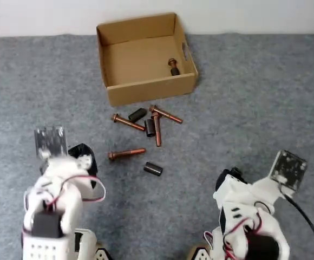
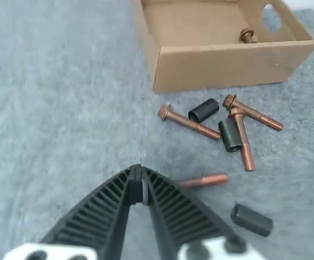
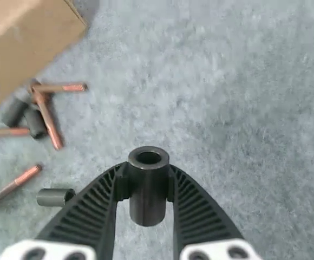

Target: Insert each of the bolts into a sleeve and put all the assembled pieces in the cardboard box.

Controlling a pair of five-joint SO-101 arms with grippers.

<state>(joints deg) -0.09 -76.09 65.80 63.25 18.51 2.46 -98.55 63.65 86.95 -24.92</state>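
My right gripper [image 3: 147, 173] is shut on a black sleeve [image 3: 147, 203], held on end with its open bore toward the camera, above bare carpet. In the high view it sits low at the right [image 1: 228, 180]. My left gripper [image 2: 141, 176] is shut with nothing in it, near a copper bolt [image 2: 203, 180] and a loose sleeve [image 2: 252, 219]. Several copper bolts [image 1: 128, 122] and three black sleeves [image 1: 150, 127] lie in front of the cardboard box [image 1: 111, 59]. One assembled piece [image 1: 173, 66] lies inside the box.
Grey carpet [image 1: 265, 97] covers the table. The box stands at the far middle, its open top up. The loose parts are clustered between the box and the two arms, closer to the left arm [image 1: 59, 189].
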